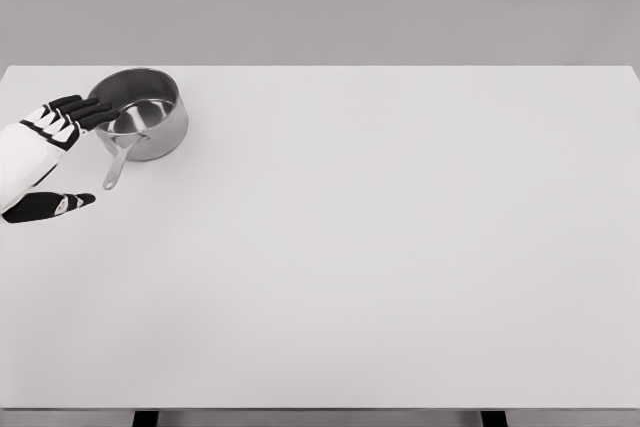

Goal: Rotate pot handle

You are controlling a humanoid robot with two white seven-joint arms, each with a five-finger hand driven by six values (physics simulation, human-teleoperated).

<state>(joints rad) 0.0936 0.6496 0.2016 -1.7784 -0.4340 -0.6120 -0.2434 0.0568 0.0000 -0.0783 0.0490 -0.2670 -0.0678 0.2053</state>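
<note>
A shiny steel pot stands at the far left of the white table. Its short handle points toward me and slightly left. My left hand comes in from the left edge, open. Its fingers reach to the pot's left rim, and the thumb lies apart, lower down, left of the handle's tip. Nothing is held. The right arm is out of view.
The table's left edge runs close by the pot and hand. Two dark table legs show under the front edge.
</note>
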